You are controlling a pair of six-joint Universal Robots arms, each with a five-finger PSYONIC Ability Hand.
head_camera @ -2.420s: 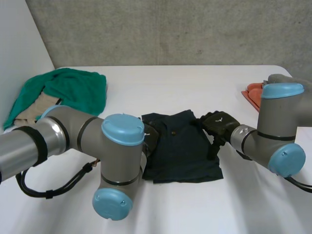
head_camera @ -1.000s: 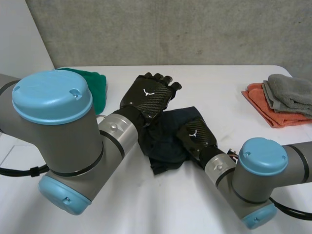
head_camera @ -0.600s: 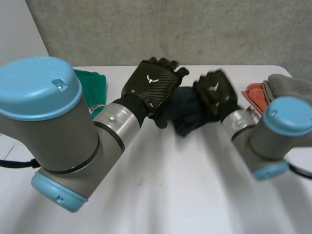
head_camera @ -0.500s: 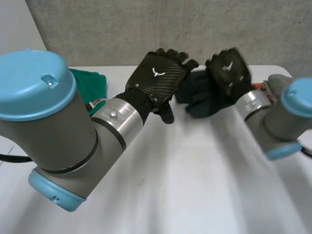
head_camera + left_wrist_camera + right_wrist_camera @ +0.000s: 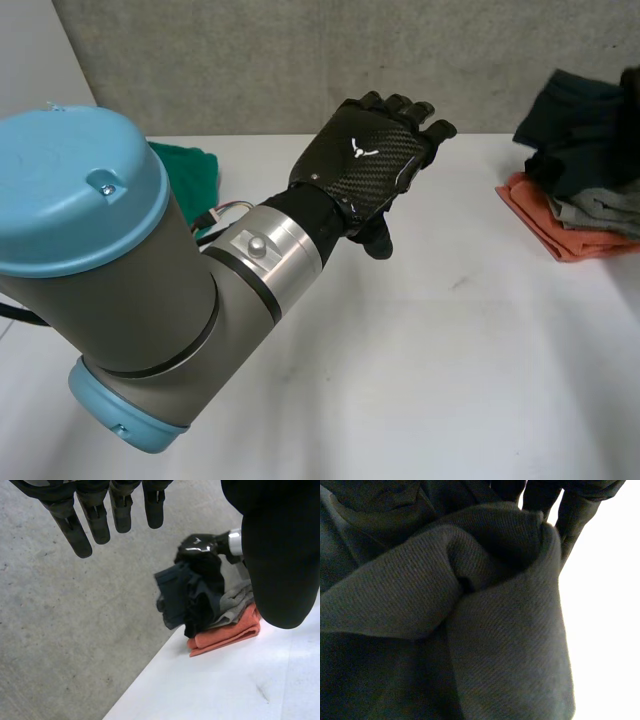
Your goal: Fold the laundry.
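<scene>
A green cloth (image 5: pixel 195 170) lies at the left edge of the head view, mostly hidden behind the left arm (image 5: pixel 130 290), whose grey joint and blue cap block much of the left side of the frame. At the right edge sits a stack of 2 folded pieces, a grey towel (image 5: pixel 600 205) on top of an orange towel (image 5: pixel 545 225), close to the far right side of the white table (image 5: pixel 450 380). A concrete wall (image 5: pixel 250 60) runs behind the table's far edge.

The middle and lower right of the table are bare, so open room stretches from the left arm across to the stack.

The left hand (image 5: pixel 372 165) hangs above the table at the upper centre of the head view, holding nothing. Its fingers (image 5: pixel 97 520) are straight and slightly spread in the left wrist view.

The dark garment (image 5: pixel 575 125) is bunched at the upper right of the head view, over the stack. In the left wrist view the right hand (image 5: pixel 200 544) grips it from above, and its folds hang down to the grey towel. I cannot tell whether it rests there. In the right wrist view the fingers (image 5: pixel 572 510) curl round the bundled cloth.
</scene>
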